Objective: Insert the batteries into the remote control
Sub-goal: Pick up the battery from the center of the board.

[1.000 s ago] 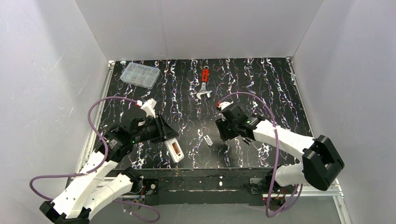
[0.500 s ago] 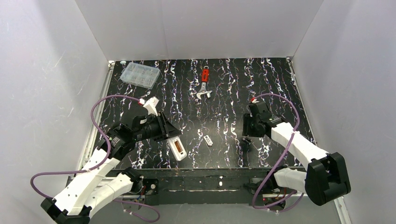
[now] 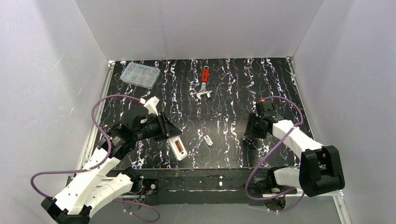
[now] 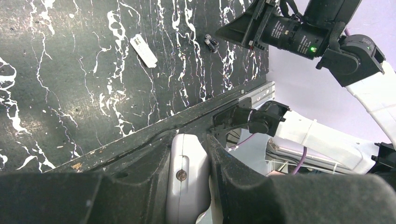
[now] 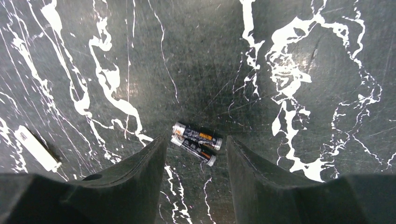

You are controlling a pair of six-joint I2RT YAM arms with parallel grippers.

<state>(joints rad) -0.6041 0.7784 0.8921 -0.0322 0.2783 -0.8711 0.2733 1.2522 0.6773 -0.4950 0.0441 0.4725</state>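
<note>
My left gripper (image 3: 170,135) is shut on the white remote control (image 3: 178,149) and holds it near the table's front edge, its reddish recess facing up. In the left wrist view the remote (image 4: 187,184) is clamped between the fingers. Two black batteries (image 5: 196,142) lie side by side on the table. My right gripper (image 5: 195,145) is open above them, one finger on each side, not touching. In the top view the right gripper (image 3: 248,137) hides most of the batteries. They also show in the left wrist view (image 4: 211,43).
A small loose white rectangular piece (image 3: 208,140) lies between the two grippers and also shows in the right wrist view (image 5: 36,149). A clear compartment box (image 3: 139,74) sits at the back left. A red-handled wrench (image 3: 204,85) lies at the back middle.
My right arm has swung right, away from the small white piece, and now hangs over the two batteries. My left gripper has shifted slightly with the remote.
</note>
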